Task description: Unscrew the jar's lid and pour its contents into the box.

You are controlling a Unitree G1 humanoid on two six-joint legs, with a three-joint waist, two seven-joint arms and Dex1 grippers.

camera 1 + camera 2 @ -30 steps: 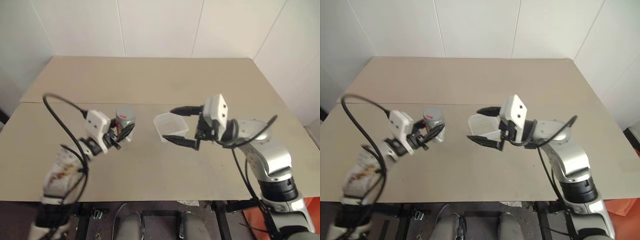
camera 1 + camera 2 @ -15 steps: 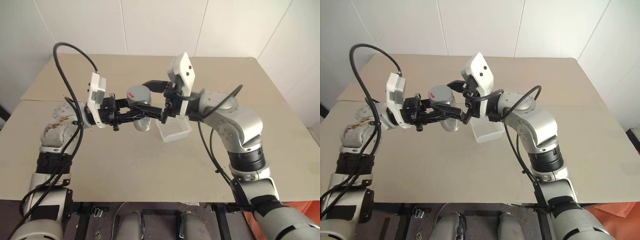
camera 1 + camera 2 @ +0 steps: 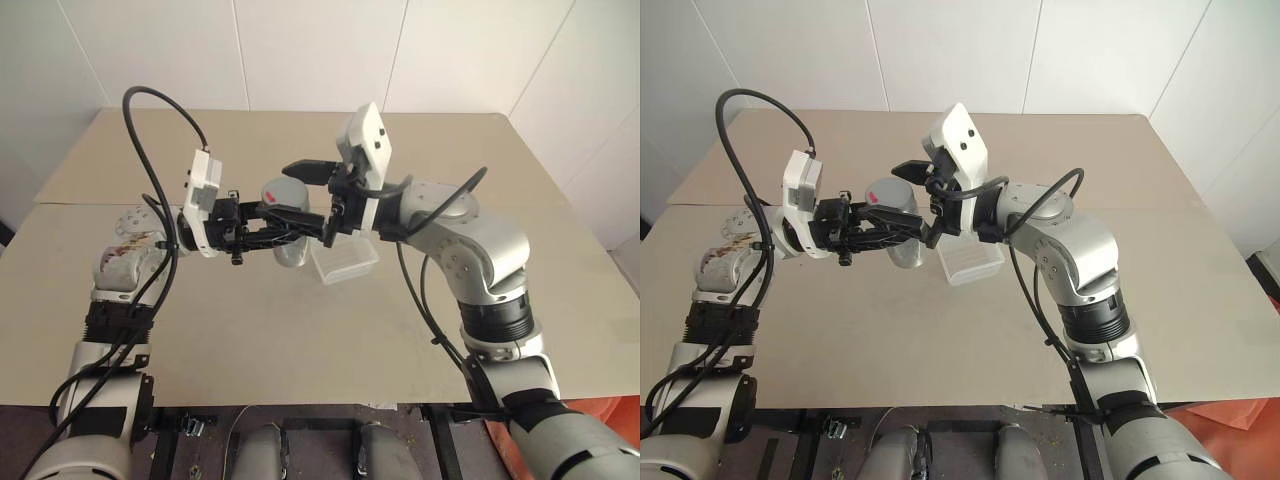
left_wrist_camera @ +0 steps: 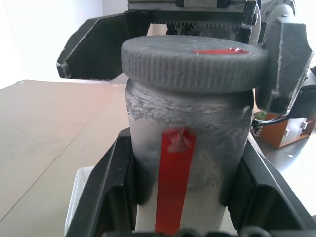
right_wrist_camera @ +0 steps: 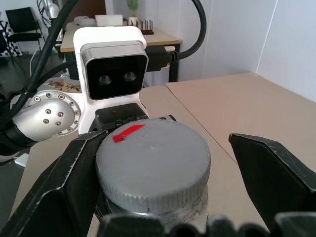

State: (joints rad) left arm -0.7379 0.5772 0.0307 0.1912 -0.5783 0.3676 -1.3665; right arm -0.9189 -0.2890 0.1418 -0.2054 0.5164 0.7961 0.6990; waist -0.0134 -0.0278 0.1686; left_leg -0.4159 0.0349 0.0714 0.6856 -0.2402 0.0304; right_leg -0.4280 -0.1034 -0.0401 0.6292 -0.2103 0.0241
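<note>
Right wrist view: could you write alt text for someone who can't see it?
A grey lid with a red mark, screwed on a jar, sits between the right tool's two open black fingers. One finger is at its rim; the other stands apart. Behind, the left tool's white camera block faces us above a beige table.

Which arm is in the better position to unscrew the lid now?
The right. The right gripper stands open around the lid, one finger on each side, not yet closed. The left gripper is shut on the jar and holds it upright.
</note>
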